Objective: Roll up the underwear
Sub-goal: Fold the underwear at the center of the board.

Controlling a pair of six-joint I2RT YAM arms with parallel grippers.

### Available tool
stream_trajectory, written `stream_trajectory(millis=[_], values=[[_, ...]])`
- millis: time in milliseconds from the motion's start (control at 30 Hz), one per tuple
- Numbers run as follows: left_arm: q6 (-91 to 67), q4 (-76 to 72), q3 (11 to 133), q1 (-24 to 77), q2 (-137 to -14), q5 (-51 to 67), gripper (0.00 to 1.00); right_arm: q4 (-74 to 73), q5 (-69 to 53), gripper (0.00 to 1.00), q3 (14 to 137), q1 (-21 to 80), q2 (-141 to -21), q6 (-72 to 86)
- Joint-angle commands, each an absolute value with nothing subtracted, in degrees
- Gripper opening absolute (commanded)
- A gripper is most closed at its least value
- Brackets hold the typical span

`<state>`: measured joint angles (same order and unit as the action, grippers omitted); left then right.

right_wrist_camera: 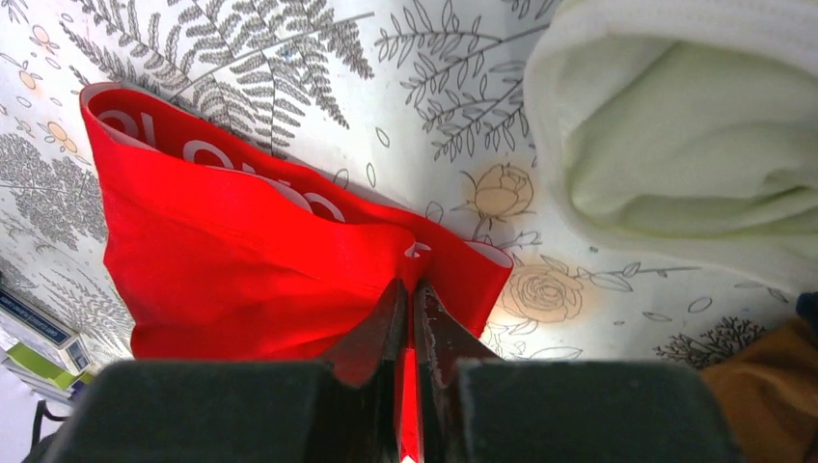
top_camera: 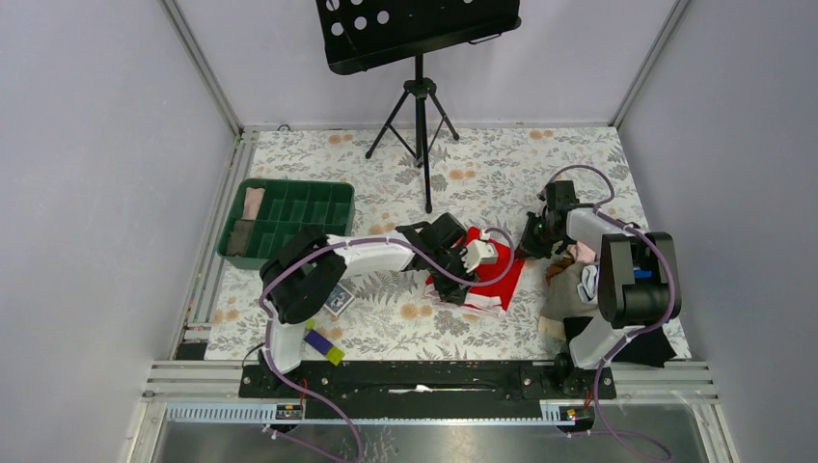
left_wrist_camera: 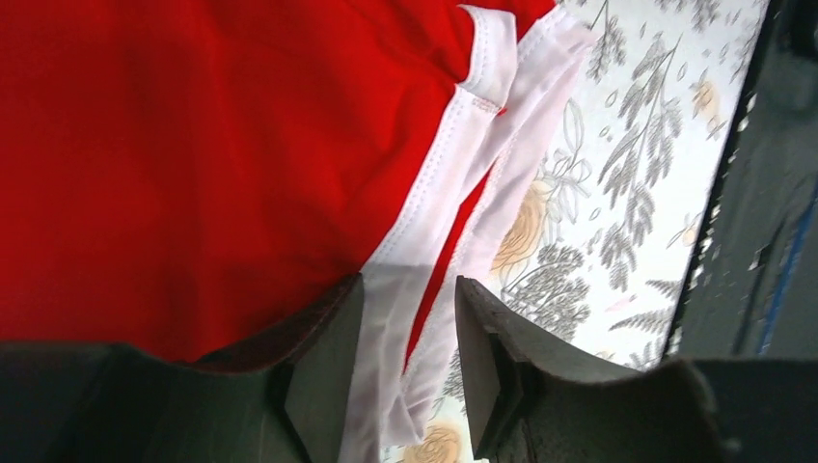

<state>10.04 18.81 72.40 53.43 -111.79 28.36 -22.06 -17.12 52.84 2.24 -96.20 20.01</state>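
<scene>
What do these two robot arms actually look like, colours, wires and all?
Both the left arm and the right arm mix white tube-like sections with chunky black joints. A thin purple cable loops loosely along each. The right arm carries a small blue mark. Each ends in two dark, wedge-shaped fingers tapering toward the tips.

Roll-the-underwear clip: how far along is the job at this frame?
Done: no roll shows yet; the bright red cloth underwear with white trim lies spread on the floral table cover. In hand: the right gripper is shut on one red edge, and the left gripper stands open with the white trim between its fingers. Left: the whole roll.
</scene>
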Motion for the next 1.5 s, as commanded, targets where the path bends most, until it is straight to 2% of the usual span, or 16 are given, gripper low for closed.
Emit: stream_trajectory(millis=[0,200,233,300,333,400,467,567,667,867,1100,1267,1333,1400,1467], values=[[20.3,20.6,69.0,50.7,-107.5,25.3,0.46,-24.0,-16.4,0.06,51.0,2.2,-92.2,21.2],[30.8,23.3,68.5,44.6,-104.3,23.1,0.46,-24.3,-19.1,0.16,49.7,2.7,-89.5,26.2],[31.0,23.8,69.3,44.6,-103.8,24.1,0.46,-24.1,-19.8,0.21,49.4,3.3,-89.0,27.1],[29.4,24.5,71.0,45.5,-102.5,27.4,0.46,-23.2,-22.5,0.39,48.9,3.8,-88.3,28.6],[28.1,24.6,71.7,46.3,-101.9,28.6,0.46,-23.8,-23.1,0.45,49.1,3.8,-87.8,28.9],[25.7,25.4,73.4,49.1,-101.0,29.8,0.46,-27.4,-21.5,0.52,51.0,3.7,-86.6,27.4],[24.1,25.7,74.0,51.7,-100.0,30.7,0.46,-30.9,-20.2,0.54,54.3,2.8,-85.9,23.9],[21.3,24.8,73.7,54.0,-99.8,30.9,0.46,-35.6,-20.8,0.54,60.1,1.1,-86.7,15.2],[16.4,20.7,72.1,54.8,-100.7,27.8,0.47,-36.3,-24.2,0.49,63.6,-1.0,-87.2,3.7],[2.8,10.7,69.8,56.3,-102.2,15.7,0.47,-25.5,-32.2,0.46,62.1,-8.3,-85.6,-7.5],[-2.6,10.7,71.4,56.8,-106.1,17.3,0.32,-23.5,-31.7,0.39,60.6,-8.8,-86.2,-13.5],[-1.4,14.0,74.5,56.8,-109.2,20.8,0.13,-22.8,-32.9,0.36,57.5,-8.8,-84.9,-14.9],[-1.3,14.3,74.9,56.8,-109.7,21.5,0.14,-22.4,-33.5,0.36,56.8,-8.8,-84.4,-16.3],[-1.4,14.6,75.1,56.9,-110.4,21.3,0.25,-22.4,-34.9,0.36,56.5,-8.8,-84.4,-18.2],[-1.7,15.0,75.4,57.0,-111.2,20.7,0.29,-22.6,-36.1,0.36,56.4,-8.8,-84.4,-20.5]])
